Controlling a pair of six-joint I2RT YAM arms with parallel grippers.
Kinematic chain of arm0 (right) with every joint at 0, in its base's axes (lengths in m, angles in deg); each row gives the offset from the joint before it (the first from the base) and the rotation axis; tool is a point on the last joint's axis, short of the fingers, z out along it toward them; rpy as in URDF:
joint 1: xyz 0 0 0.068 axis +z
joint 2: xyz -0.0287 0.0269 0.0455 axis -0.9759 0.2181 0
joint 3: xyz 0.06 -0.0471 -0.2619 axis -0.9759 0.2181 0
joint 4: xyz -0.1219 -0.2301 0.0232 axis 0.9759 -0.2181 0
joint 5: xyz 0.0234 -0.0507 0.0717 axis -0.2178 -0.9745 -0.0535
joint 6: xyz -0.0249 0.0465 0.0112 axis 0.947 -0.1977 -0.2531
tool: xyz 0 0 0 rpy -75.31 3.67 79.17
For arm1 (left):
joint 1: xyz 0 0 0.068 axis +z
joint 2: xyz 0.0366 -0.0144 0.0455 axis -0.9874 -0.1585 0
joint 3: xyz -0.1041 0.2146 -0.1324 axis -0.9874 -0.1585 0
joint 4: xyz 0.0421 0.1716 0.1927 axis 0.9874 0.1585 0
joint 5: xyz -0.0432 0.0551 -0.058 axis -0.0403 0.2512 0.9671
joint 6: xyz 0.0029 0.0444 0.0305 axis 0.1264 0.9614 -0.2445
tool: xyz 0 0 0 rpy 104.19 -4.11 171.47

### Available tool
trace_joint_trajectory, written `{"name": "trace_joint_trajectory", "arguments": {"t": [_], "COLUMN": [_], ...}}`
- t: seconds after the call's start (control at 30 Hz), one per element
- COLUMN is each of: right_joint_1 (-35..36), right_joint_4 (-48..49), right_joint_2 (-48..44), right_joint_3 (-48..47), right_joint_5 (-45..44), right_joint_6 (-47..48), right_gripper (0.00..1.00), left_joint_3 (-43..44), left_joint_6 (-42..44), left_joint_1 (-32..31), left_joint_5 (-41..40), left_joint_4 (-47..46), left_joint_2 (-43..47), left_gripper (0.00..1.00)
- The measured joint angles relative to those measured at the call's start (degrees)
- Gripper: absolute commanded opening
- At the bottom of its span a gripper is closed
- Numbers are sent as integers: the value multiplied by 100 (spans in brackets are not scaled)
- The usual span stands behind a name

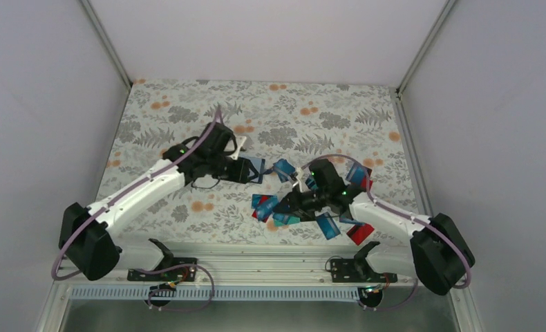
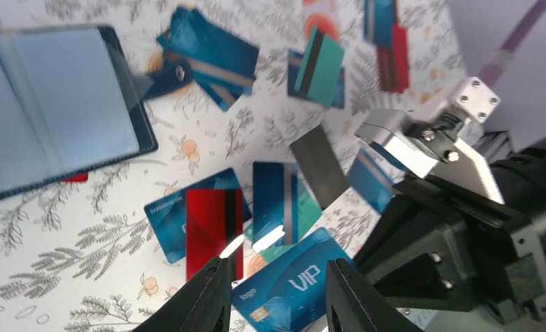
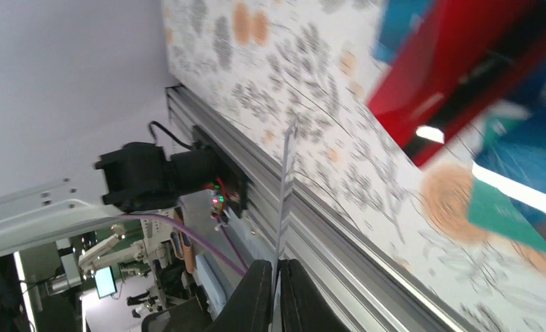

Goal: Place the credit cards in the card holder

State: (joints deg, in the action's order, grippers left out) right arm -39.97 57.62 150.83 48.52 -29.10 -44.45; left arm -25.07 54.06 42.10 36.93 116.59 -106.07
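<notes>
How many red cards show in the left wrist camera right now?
2: one red card lies at lower centre, a second red card at the top right. A red sliver under the card holder may be a third.

White arms point(image 1: 149, 185), purple cables point(image 2: 515, 40), possibly green lights point(image 1: 312, 168)

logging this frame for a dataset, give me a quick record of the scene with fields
left end effector: open, empty, above the loose cards
right end effector: shut on a dark card, held clear of the table
card holder: lying open on the floral table
loose cards: blue, teal and red, scattered flat, some overlapping
</notes>
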Motion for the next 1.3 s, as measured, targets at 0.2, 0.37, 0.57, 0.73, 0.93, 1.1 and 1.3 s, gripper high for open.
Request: {"name": "trace_joint_trajectory", "arguments": {"t": [0.2,0.37,0.57,0.73,0.93,1.1,1.3], "right_joint_1": [-319,-555,-789,-881,-903,-903,-903], "right_joint_4": [61,103,7,-396,-1082,-1373,-1537], "right_joint_2": [498,909,1281,1541,1821,1941,2063], "right_joint_3": [-925,-1357,-1749,-2197,-2618,-2660,-2723], "right_joint_5": [535,1075,1803,2363,2922,3180,3351], "right_joint_6": [767,1353,1991,2625,3416,3748,3917], "right_gripper": [4,4,4,4,4,4,4], "left_joint_3": [337,177,-225,-330,-413,-413,-402], "left_joint_6": [726,1340,1818,2264,2398,2463,2577], "left_joint_1": [905,1683,2234,2288,2286,2194,1853], "left_joint_5": [979,2020,3366,4280,4940,5182,5316], "left_joint_4": [127,-2,-391,-525,-651,-647,-603], "left_joint_2": [304,413,234,-114,-343,-505,-831], "left_gripper": [35,44,53,56,51,43,35]}}
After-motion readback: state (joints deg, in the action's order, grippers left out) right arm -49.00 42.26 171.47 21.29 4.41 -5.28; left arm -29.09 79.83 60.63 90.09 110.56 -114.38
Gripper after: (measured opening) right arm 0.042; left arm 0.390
